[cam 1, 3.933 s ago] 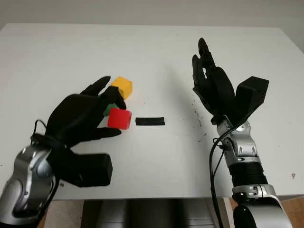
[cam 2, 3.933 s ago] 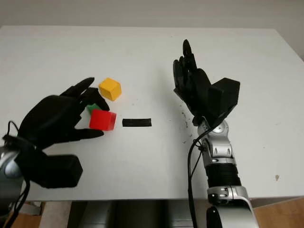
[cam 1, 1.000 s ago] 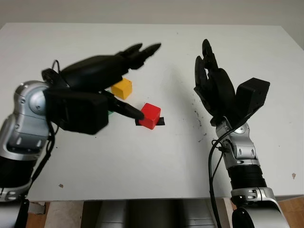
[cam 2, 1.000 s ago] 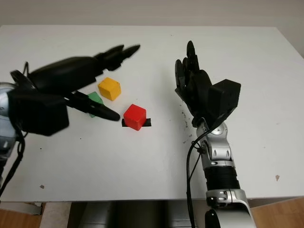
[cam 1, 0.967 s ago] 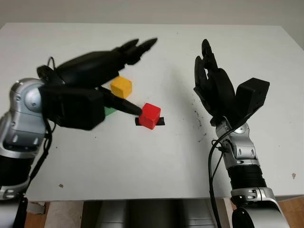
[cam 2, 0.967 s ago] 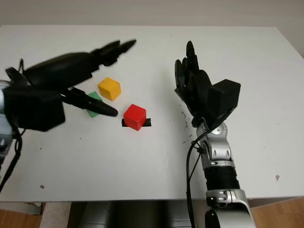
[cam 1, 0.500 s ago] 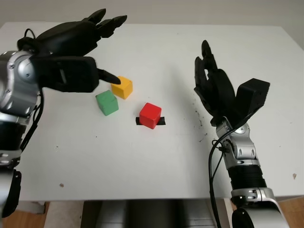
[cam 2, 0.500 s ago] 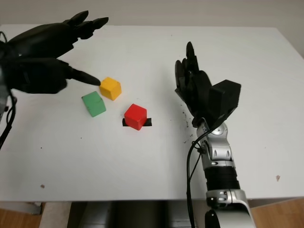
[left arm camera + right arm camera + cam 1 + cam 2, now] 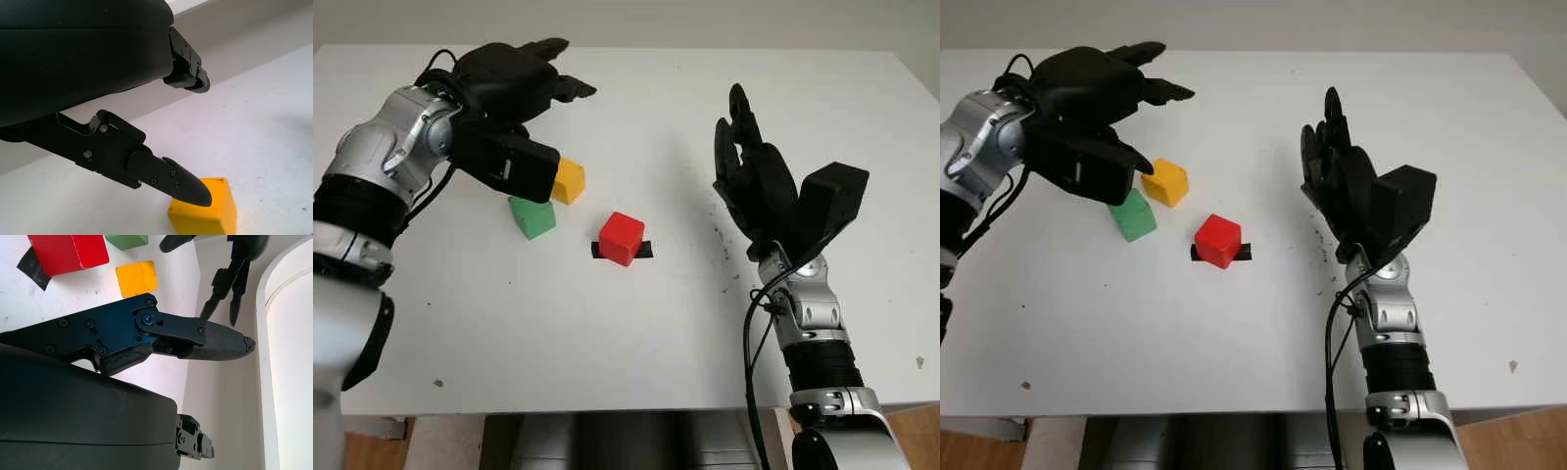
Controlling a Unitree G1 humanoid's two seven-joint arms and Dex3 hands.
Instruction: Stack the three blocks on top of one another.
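A red block [image 9: 622, 238] sits on a strip of black tape [image 9: 643, 250] near the table's middle. Left of it stand a green block [image 9: 532, 216] and, just behind that, a yellow block [image 9: 569, 180]. All three lie apart on the white table. My left hand [image 9: 514, 93] hovers open above and behind the yellow and green blocks, holding nothing. The left wrist view has the yellow block [image 9: 205, 212] just under one fingertip [image 9: 193, 188]. My right hand [image 9: 754, 181] is raised open to the right of the red block, well away from it.
The white table [image 9: 607, 323] stretches wide around the blocks. Small dark specks [image 9: 722, 245] mark the surface right of the tape. A wall runs along the table's far edge.
My left hand let go of the red block on the tape, then lifted away to the back left and now hangs over the yellow and green blocks. The right hand stayed put.
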